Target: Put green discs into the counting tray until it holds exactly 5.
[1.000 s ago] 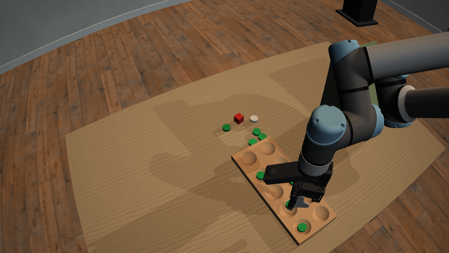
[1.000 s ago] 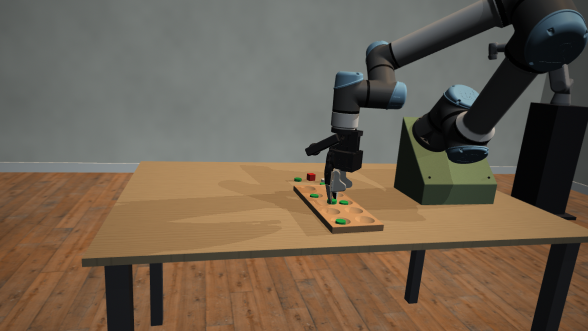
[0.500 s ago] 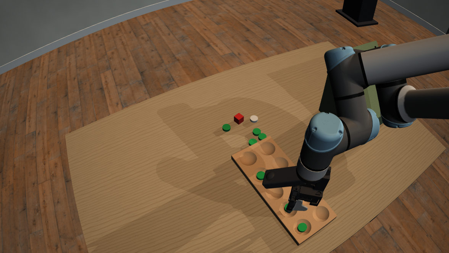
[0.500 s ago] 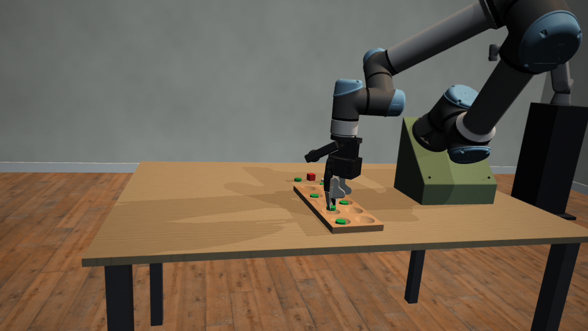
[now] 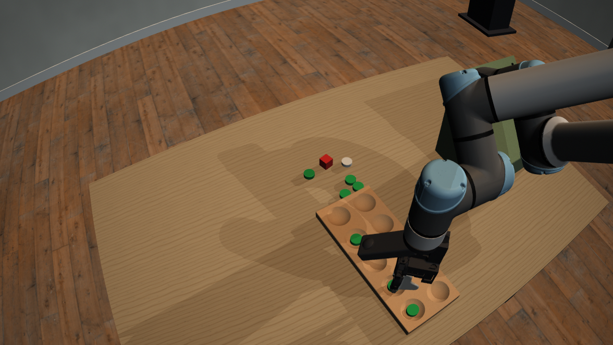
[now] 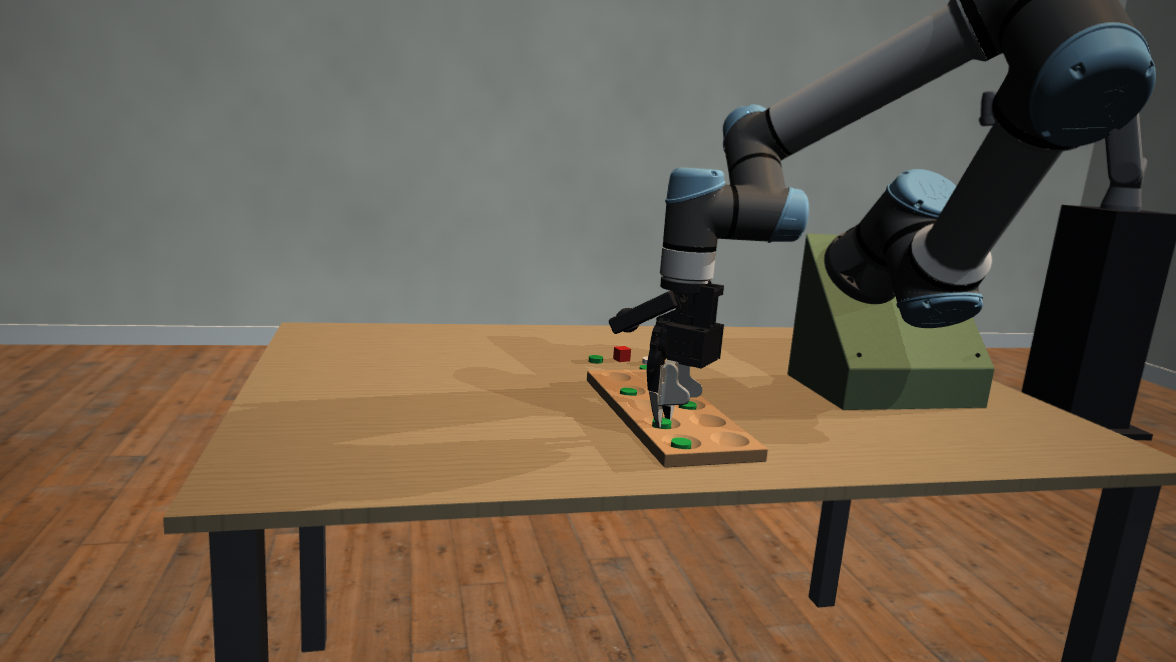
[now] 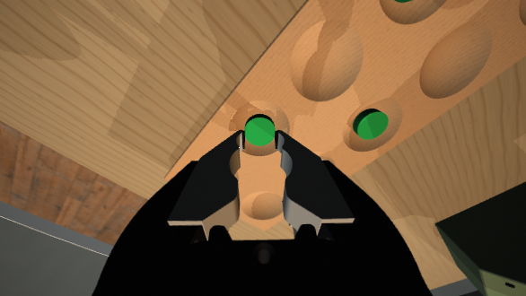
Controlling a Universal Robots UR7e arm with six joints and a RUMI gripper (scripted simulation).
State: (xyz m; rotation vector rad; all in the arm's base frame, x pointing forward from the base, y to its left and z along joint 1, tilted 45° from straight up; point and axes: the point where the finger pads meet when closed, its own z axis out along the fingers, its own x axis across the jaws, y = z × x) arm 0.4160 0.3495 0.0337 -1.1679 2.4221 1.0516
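The wooden counting tray [image 5: 359,219] [image 6: 715,458] [image 7: 276,72] lies on the table [image 5: 171,235] [image 6: 411,411] with two columns of round pockets. My gripper [image 5: 393,286] [image 6: 660,421] [image 7: 259,132] is shut on a green disc [image 5: 390,284] [image 7: 259,131]. It holds the disc low over the left column's second pocket from the near end. I cannot tell whether the disc touches the pocket. Three more green discs lie in pockets: one [image 5: 356,238] [image 6: 628,390], one at the near end [image 5: 412,309] [image 6: 680,443], and one in the right column [image 6: 689,404] [image 7: 371,125].
Several loose green discs lie beyond the tray's far end: one [image 5: 308,173] [image 6: 594,359] stands apart and three [image 5: 350,179] are clustered by the tray. A red cube [image 5: 326,161] [image 6: 622,353] and a white disc [image 5: 346,161] lie there too. The arm's green base block [image 6: 888,361] stands at the right.
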